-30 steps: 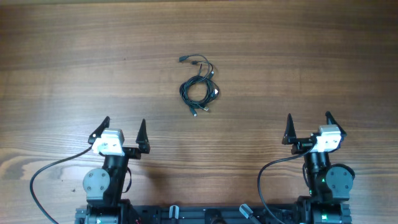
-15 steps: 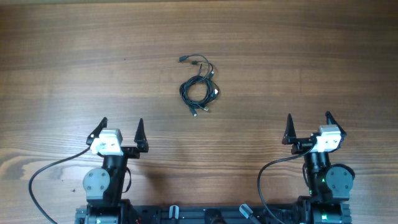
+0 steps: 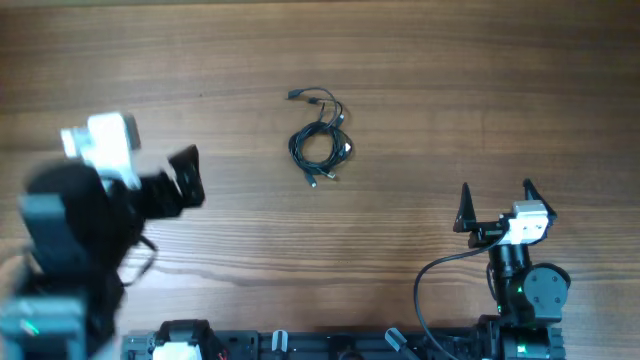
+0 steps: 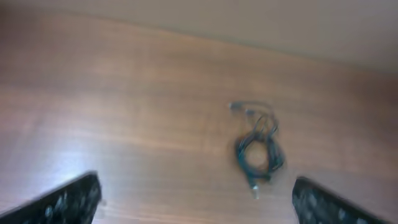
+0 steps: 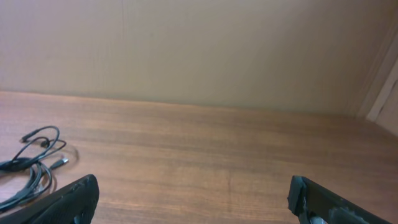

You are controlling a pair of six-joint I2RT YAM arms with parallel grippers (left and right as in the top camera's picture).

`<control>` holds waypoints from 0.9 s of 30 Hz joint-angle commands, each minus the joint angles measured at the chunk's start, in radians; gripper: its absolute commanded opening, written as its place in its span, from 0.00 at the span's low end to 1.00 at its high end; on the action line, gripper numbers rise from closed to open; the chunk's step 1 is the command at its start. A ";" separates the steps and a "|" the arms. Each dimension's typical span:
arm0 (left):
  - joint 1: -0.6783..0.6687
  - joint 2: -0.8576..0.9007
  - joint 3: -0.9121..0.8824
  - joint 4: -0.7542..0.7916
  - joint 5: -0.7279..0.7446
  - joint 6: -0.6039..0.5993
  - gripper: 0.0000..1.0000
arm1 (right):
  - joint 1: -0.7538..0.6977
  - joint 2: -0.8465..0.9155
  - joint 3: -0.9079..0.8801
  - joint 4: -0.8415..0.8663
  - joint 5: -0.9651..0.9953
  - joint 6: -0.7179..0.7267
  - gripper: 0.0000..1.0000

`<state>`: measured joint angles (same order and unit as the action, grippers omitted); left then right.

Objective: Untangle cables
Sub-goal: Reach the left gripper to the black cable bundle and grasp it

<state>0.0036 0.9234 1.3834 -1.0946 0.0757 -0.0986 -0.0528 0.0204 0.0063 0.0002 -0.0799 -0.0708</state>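
Observation:
The cables (image 3: 320,140) lie as one small black tangle on the wooden table (image 3: 480,90), a loop with short plug ends sticking out at the top left and bottom. My left gripper (image 3: 172,185) is raised and blurred at the left, well short of the tangle, and looks open. In the left wrist view the cables (image 4: 258,146) sit ahead and slightly right between wide-apart fingers (image 4: 68,199). My right gripper (image 3: 496,195) stands open near the front right, nothing in it. The right wrist view shows the cables (image 5: 31,168) at far left.
The arm bases and a black rail (image 3: 300,345) run along the front edge. A thick black arm wire (image 3: 430,285) loops beside the right base. A plain beige wall (image 5: 199,50) rises behind the table's far edge.
My left arm has lifted from its rest pose and swung up and to the left, blurred with motion. The right arm and the cables have not moved.

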 commanded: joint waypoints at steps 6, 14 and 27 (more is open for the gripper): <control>-0.041 0.688 0.918 -0.315 0.457 -0.021 1.00 | -0.001 -0.006 -0.001 0.004 -0.011 -0.008 1.00; -0.161 1.004 0.923 -0.288 0.135 -0.194 1.00 | -0.001 -0.006 -0.001 0.004 -0.010 -0.008 1.00; -0.304 1.489 0.915 -0.308 0.044 -0.193 0.97 | -0.001 -0.006 -0.001 0.004 -0.011 -0.008 1.00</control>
<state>-0.2703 2.3306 2.2974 -1.3987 0.1814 -0.2947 -0.0528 0.0212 0.0063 -0.0002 -0.0822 -0.0734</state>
